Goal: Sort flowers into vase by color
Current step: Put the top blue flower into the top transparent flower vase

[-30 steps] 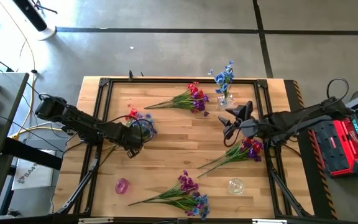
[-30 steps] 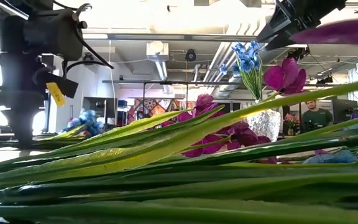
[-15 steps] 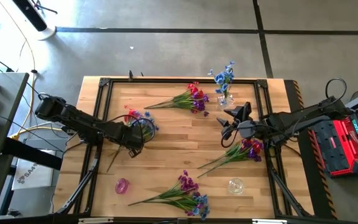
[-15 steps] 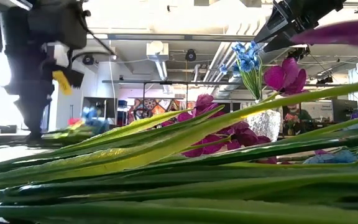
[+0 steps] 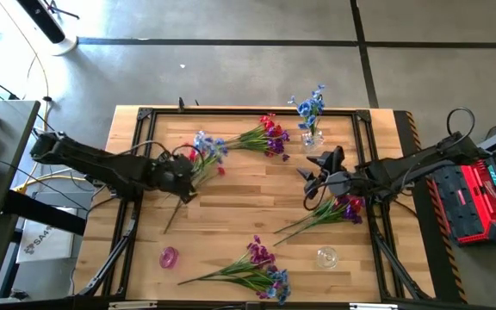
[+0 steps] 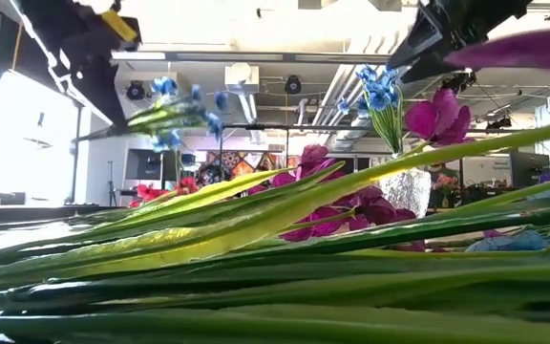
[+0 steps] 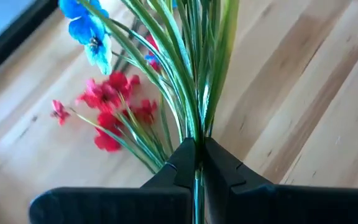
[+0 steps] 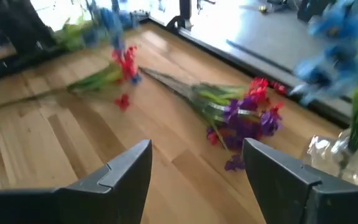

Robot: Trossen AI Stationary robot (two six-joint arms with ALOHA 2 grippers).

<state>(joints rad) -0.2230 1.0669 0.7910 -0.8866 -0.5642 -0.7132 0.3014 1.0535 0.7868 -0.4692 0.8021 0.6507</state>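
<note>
My left gripper [image 5: 186, 179] is shut on a blue flower spray [image 5: 206, 145], raised over the table's left half; its blossoms [image 6: 175, 103] show high in the low view. A red spray [image 7: 112, 111] lies on the wood just beneath it. A glass vase [image 5: 311, 136] with blue flowers stands at the far edge. Beside the vase lies a red and purple bunch [image 5: 263, 136]. My right gripper [image 5: 308, 178] hangs open above the table right of centre, its fingers [image 8: 124, 168] wide apart, with a purple bunch [image 5: 338, 208] lying just near of it. My left gripper pinches the blue spray's bundle of thin green stems and leaves [image 7: 198, 132] between its two fingers, below the blossoms. The fingers slant down from the table's left and lie across the stems. The blossoms rise beyond the fingers and the stem's lower end [image 5: 167, 226] trails toward the near edge.
A mixed bunch [image 5: 250, 267] lies at the near edge, filling the low view's foreground. A small pink piece [image 5: 169, 257] and a clear glass [image 5: 326, 257] sit near the front. A black frame [image 5: 140, 120] borders the wooden top.
My left gripper has risen and tipped up toward level, carrying the blue spray off the table. Its blossoms have swung toward the far edge, and the stem end now trails below. The red spray has stayed on the wood.
</note>
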